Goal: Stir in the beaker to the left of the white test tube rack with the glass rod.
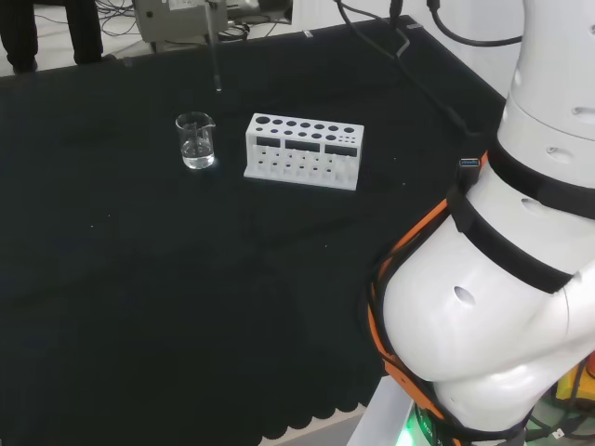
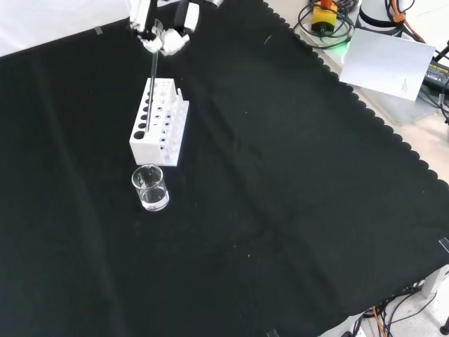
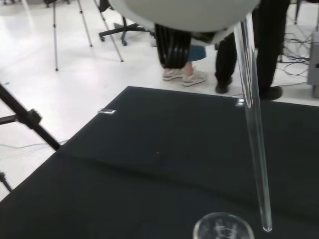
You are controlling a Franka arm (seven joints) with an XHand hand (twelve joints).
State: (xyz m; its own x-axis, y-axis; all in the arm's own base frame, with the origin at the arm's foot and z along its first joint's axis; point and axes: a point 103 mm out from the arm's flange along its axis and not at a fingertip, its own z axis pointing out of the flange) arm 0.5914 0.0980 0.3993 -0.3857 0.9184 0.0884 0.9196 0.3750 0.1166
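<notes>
The step in hand looks like carrying the glass rod [image 2: 152,78] to the beaker [image 2: 150,187]; next it must come over the rim and go down inside; the hand [image 2: 163,36] pinches the rod's top, rod hanging near upright; the beaker stands just beside the white test tube rack [image 2: 159,123].

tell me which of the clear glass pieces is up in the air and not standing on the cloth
The glass rod, hanging down from the hand above the white test tube rack. The beaker stands on the cloth.
</notes>
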